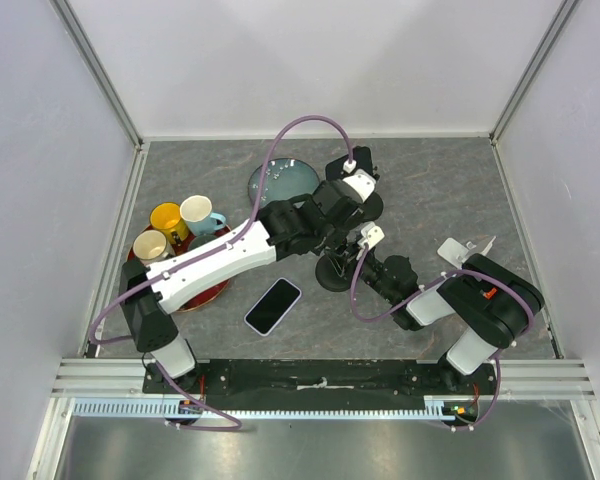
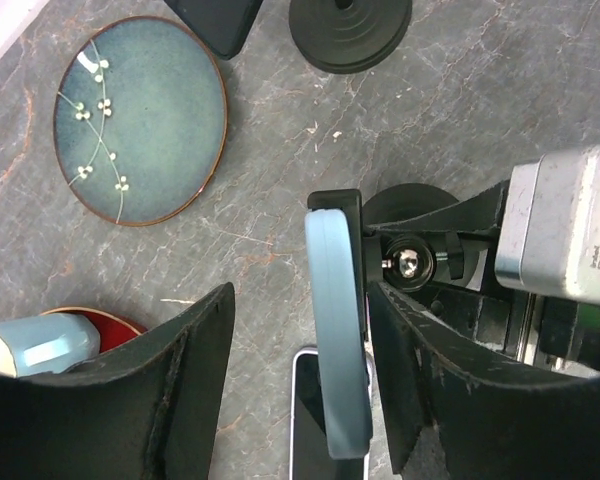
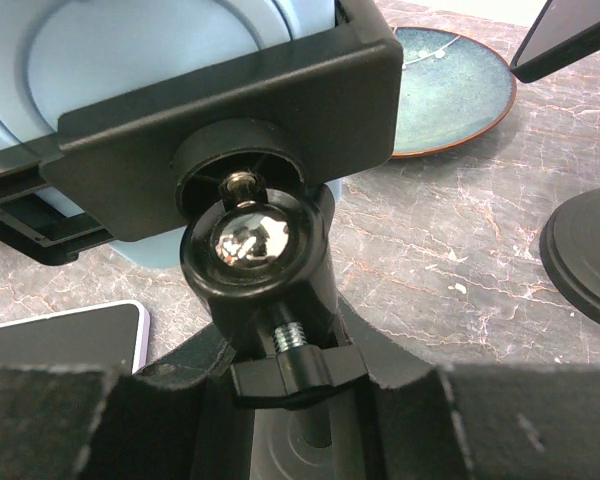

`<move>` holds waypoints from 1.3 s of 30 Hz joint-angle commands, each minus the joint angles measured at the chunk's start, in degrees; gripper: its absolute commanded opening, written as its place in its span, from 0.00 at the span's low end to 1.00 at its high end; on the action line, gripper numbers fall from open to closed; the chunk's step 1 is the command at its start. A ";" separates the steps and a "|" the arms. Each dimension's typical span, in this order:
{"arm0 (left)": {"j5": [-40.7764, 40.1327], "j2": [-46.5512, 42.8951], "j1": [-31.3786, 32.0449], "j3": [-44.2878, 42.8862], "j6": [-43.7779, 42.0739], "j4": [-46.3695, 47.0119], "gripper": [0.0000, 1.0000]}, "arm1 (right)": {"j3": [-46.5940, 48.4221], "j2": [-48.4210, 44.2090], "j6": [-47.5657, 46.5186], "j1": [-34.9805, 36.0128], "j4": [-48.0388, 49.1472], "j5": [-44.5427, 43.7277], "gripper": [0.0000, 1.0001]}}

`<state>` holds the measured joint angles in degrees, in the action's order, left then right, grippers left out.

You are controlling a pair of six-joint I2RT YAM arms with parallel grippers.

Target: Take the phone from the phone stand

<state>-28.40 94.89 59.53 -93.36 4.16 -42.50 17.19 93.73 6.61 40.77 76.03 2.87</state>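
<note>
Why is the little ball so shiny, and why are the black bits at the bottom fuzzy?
Right wrist view: the ball on the phone stand reflects bright light; the fingers sit too near the lens, so they blur. Left wrist view: same glint, smaller.

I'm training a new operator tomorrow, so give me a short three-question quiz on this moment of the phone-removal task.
1. True or false: the light blue phone is already out of the phone stand.
2. The right gripper is: A) wide open in the air, B) shut on the stand's stem below the ball joint, C) out of every view.
3. Fill in: the left gripper has one finger on each side of the ____.

Key: 1 false, the phone sits in the stand's clamp. 2 B. 3 phone.
</note>
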 commanded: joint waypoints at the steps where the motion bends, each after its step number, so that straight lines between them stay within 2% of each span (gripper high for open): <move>1: 2.12 2.66 -0.38 -4.10 3.04 -3.81 0.63 | -1.28 1.54 0.86 0.45 -2.82 0.29 0.00; 6: 2.47 5.30 -1.17 -6.74 4.27 -6.54 0.63 | -1.37 1.63 0.86 0.45 -2.82 0.29 0.00; 9: 2.74 5.13 -1.52 -6.83 4.71 -6.72 0.55 | -1.37 1.54 0.95 0.45 -2.82 0.29 0.00; 10: 2.91 4.87 -1.69 -6.83 4.80 -6.63 0.47 | -1.37 1.63 0.95 0.45 -2.82 0.29 0.00; 11: 3.00 4.69 -1.96 -6.83 4.80 -6.63 0.43 | -1.37 1.63 0.86 0.45 -2.82 0.29 0.00; 18: 6.51 2.58 -3.45 -6.57 6.12 -6.19 0.36 | -1.37 2.33 1.03 0.36 -2.73 0.55 0.00; 25: 6.61 1.18 -4.59 -5.96 6.47 -6.19 0.02 | -2.07 2.16 1.30 0.45 -3.25 -0.06 0.00; 39: 7.83 -7.61 -11.71 -0.51 8.84 -4.26 0.02 | -3.13 3.91 3.41 0.53 -3.25 -1.20 0.00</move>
<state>-14.63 95.81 51.96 -94.13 13.10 -47.03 16.91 95.66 6.92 41.74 79.42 3.11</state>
